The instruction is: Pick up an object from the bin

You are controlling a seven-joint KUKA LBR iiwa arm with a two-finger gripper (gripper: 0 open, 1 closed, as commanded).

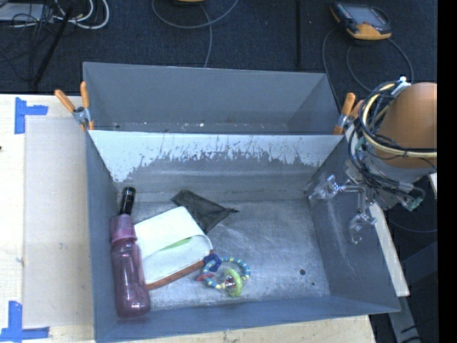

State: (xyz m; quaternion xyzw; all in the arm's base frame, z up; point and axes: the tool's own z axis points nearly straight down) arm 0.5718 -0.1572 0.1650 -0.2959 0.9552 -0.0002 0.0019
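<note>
My gripper point(341, 207) hangs over the bin's right wall, high above the floor. Its two metal fingers stand spread apart, open, with nothing between them. Nearest to it on the bin floor is a small ring toy of coloured beads point(226, 276), near the front and well to the gripper's left. A dark grey triangular piece point(206, 207) lies flat in the middle of the floor. Beside it a white pad with a brown edge point(171, 252) rests tilted.
A purple bottle with a black cap point(128, 270) lies along the left wall, touching the white pad. The right half of the floor is bare grey metal. The arm, with its orange cover and cables, stands over the right rim.
</note>
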